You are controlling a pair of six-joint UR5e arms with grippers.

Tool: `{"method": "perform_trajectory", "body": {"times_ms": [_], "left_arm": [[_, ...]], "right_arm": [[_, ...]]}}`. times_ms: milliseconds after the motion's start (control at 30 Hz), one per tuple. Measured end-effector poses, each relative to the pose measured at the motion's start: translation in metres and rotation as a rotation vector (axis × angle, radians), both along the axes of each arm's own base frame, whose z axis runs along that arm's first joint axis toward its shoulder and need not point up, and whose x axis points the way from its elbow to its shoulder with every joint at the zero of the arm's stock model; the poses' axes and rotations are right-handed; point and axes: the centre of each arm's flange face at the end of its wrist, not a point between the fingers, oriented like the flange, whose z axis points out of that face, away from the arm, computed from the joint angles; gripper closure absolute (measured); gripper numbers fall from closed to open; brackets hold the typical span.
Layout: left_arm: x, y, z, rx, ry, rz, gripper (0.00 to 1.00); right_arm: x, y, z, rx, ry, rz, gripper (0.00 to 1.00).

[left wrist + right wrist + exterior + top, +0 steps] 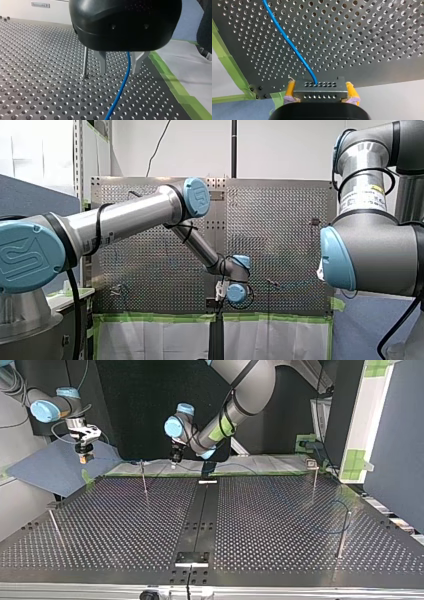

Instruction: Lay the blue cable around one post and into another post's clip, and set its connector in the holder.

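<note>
The right hand grips the connector; the blue cable exits ahead of it. The left hand, fingers apart, straddles the cable above the desk.

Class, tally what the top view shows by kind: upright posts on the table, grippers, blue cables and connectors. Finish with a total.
Upright posts: 4
Grippers: 2 (my left gripper, my right gripper)
Blue cable: 1
Connector: 1
Total: 8
</note>
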Motion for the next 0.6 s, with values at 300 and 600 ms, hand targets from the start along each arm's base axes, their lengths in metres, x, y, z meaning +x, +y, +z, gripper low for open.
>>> {"method": "perform_trajectory", "body": {"times_ms": [300,600], "left_arm": [[0.0006,0.0006,-0.0007,0.000,0.004,-0.006,0.96],[0.0026,0.0019,-0.0007,-0.006,0.009,-0.013,0.99]], "right_arm": [[0.0000,0.0001,-0.0002,0.001,0.000,0.000,1.00],[-0.0014,-0.0005,0.0003,-0.001,-0.002,-0.003,1.00]]}}
